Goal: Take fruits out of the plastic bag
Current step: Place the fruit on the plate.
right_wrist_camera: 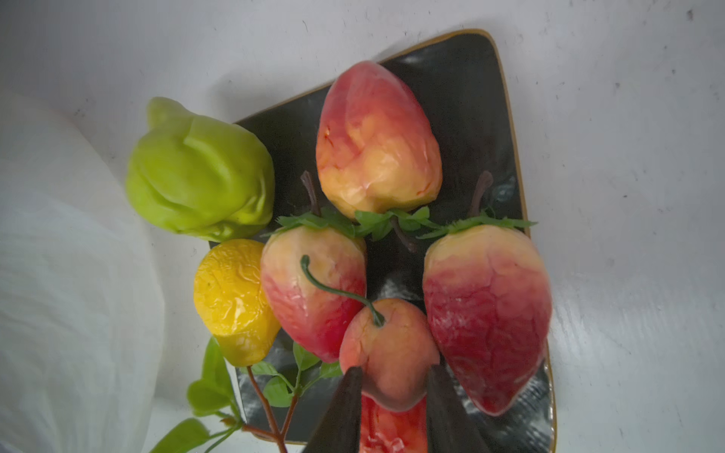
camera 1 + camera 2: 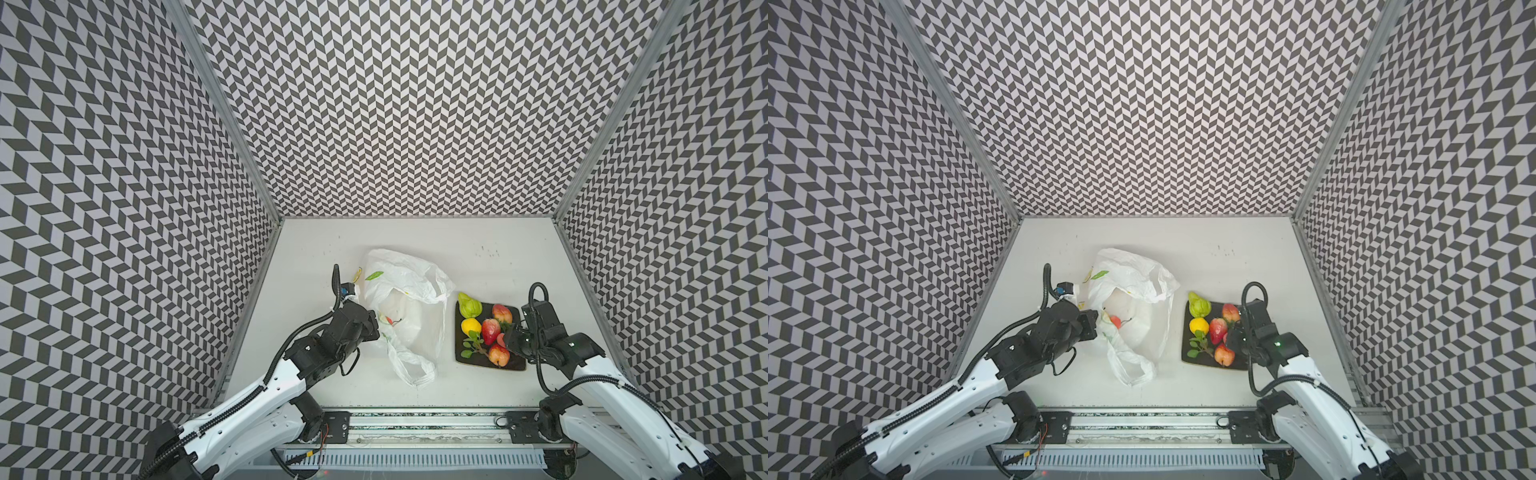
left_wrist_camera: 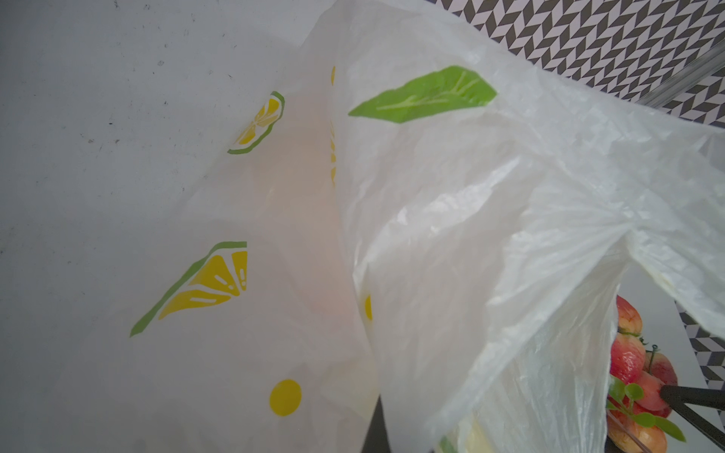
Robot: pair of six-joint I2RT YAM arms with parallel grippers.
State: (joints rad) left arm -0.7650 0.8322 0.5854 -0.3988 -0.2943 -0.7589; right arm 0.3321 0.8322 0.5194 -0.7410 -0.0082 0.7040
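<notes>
The right claw (image 1: 394, 372) is clamped on a small peach (image 1: 386, 353): its two dark fingers (image 1: 345, 412) press against both sides of it, just over the plate (image 1: 467, 98). The green stem of this peach curves up across a larger red-orange fruit (image 1: 314, 290) next to it. Two more such fruits (image 1: 376, 141) (image 1: 486, 313) lie on the plate, and one red piece (image 1: 392, 431) shows under the claw. The lemon (image 1: 231, 298) and the green pear (image 1: 196, 176) sit at the plate's edge on the side toward the bag, the pear partly over the rim. The sprig (image 1: 276, 392) lies at the plate's corner near the lemon, and its leaves reach past the rim.

In a top view, the plate (image 2: 515, 363) rests on the tabletop (image 2: 478, 249), and the bag (image 2: 411, 286) lies just beside it, on the side of the left arm. The left claw (image 2: 376, 328) is at the bag's edge farthest from the plate. It is closed on the film there and holds the mouth lifted. In both top views one red fruit (image 2: 390, 320) (image 2: 1116, 321) is seen inside the bag, close to this claw. A handle loop (image 2: 415, 370) of the bag lies flat on the tabletop, toward the robot's base.

In the left wrist view the bag (image 3: 470, 235) fills most of the picture, with lemon slices and a green leaf printed on it.
</notes>
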